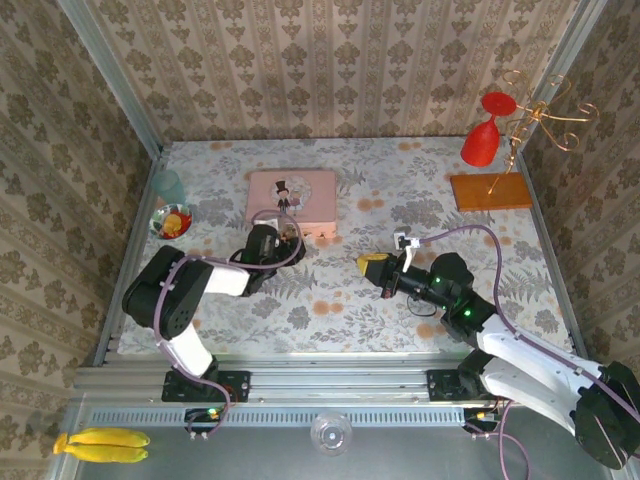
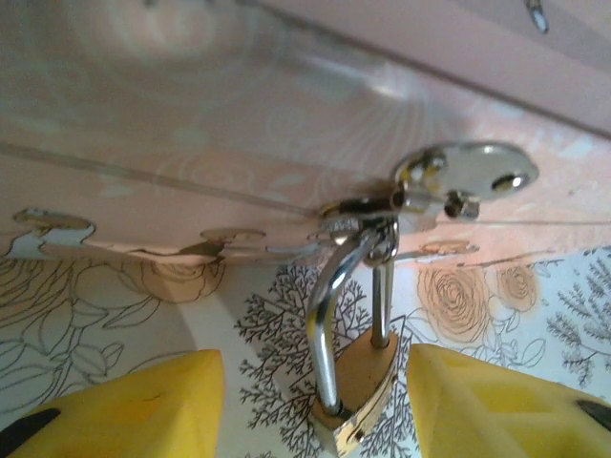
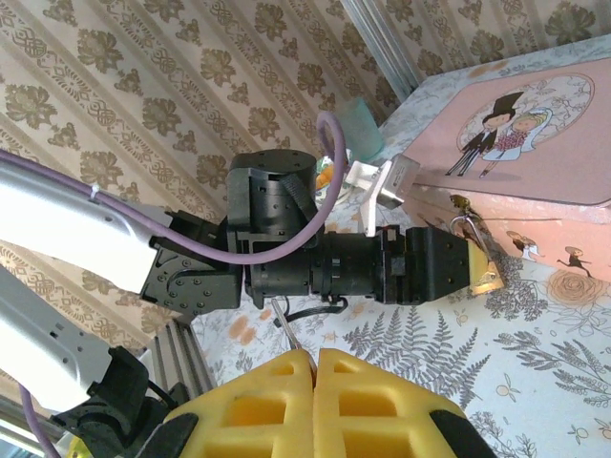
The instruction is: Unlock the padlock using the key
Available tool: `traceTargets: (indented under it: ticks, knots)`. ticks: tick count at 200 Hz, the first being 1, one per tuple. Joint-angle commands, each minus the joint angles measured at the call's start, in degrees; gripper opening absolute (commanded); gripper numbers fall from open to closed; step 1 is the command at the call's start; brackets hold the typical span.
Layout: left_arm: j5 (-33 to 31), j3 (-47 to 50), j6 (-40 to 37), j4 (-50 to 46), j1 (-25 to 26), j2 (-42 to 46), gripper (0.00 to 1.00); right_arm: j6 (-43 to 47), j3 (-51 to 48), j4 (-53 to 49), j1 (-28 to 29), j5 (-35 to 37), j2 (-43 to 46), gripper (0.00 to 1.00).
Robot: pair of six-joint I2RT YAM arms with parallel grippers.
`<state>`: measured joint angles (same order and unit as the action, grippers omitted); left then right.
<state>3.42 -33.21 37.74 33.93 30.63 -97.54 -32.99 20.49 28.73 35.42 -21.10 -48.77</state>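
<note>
L gripper (image 2: 313, 370) is open, pads on either side of the padlock (image 2: 358, 396), gaps both sides, no contact. Lock sits between the fingers, nearer one pad than the other. Body is tilted, and the shackle (image 2: 325, 305) runs through the hasp (image 2: 458, 176) on the tin (image 2: 191, 114) just ahead of the fingertips. R gripper (image 3: 315, 367) is closed, pads flush; can't tell if the key's pinched in there. It's off to the right of L gripper, well apart from the lock. Handling guess: lock is small, light, rigid brass w/ smooth faces, so it's slippery and prob swings on the hasp when poked. Grab the body across its flat sides and leave the keyhole end clear. Avoid the shackle: thin, round, will roll. Needs firm hold vs key push/torque. Tin may slide if shoved.
</note>
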Motion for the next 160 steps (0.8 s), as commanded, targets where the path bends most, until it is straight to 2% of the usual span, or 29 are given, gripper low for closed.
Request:
traceTargets:
  ticks: [1, 64, 82, 106, 160]
  knots:
    - [2.37, -1.75, 1.95, 2.98, -0.22, -2.41, 0.52, 0.56, -0.96, -0.93, 0.09, 1.50, 0.87, 0.00]
    - [4.49, -4.20, 2.16, 2.65, 0.22, -5.31, 0.41, 0.64, -0.11, -2.14, 0.09, 1.68, -0.63, 0.00]
    - [4.92, -4.32, 1.76, 2.25, 0.22, -4.78, 0.32, 0.44, 0.47, -5.76, 0.00, 2.02, -1.86, 0.00]
    - [5.66, -4.32, 1.38, 1.93, 0.24, -4.00, 0.20, -1.47, -0.95, -5.06, -0.07, 2.59, -2.77, 0.00]
    - [6.33, -3.35, 0.55, 0.18, 0.13, -1.32, 0.07, -2.68, 0.14, -7.79, -0.55, 3.52, -3.88, 0.00]
